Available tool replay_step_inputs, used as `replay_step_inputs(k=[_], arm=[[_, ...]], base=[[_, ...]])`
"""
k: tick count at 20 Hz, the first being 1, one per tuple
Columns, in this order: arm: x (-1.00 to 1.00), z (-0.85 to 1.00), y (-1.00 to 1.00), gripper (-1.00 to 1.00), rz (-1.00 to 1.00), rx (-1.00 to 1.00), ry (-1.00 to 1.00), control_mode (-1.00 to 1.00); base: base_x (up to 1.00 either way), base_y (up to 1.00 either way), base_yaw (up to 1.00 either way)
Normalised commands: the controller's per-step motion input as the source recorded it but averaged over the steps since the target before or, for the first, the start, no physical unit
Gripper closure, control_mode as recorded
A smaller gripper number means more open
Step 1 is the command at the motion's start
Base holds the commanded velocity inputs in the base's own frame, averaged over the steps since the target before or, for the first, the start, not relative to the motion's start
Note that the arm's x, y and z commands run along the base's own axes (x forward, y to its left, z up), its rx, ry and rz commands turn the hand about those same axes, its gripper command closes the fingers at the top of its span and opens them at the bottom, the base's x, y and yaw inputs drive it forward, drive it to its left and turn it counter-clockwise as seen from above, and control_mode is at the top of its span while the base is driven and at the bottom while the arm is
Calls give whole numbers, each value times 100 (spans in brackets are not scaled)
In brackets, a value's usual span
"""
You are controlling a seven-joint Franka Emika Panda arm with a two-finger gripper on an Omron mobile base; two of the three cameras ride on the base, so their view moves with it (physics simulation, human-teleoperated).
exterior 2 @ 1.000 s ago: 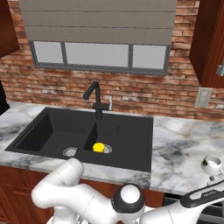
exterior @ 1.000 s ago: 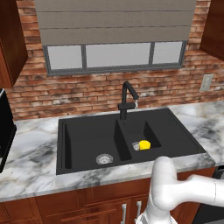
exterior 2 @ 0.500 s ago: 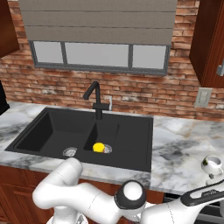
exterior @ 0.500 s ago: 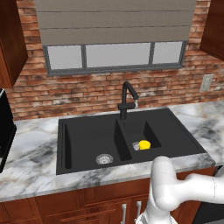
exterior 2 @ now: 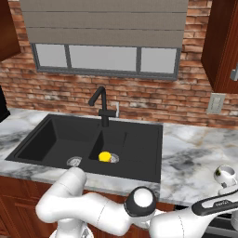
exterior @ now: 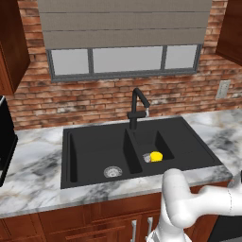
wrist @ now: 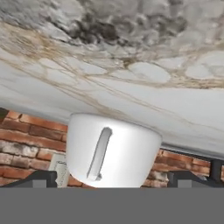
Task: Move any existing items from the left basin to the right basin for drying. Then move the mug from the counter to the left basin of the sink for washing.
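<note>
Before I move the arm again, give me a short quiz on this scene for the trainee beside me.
1. Where does the yellow cup lie?
A. the wider left basin
B. the narrower right basin
C. the marble counter
2. True or false: in the hand view the gripper is open, and the white mug shows between its finger tips.
3. Fill in: the white mug stands on the ____.

Key: 1 B; 2 true; 3 marble counter.

Mug (wrist: 111,151) rim hidden by gripper body in hand view; contact with jaws unclear.
</note>
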Motion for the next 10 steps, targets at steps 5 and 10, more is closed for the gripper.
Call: replay_step_inputs(k=[5, 10], arm=[[10, -3, -17, -100, 3, 0, -1, -100], [3, -6, -10, -100, 3, 0, 0, -100]], base=[[0, 0, 0], [0, 0, 0]])
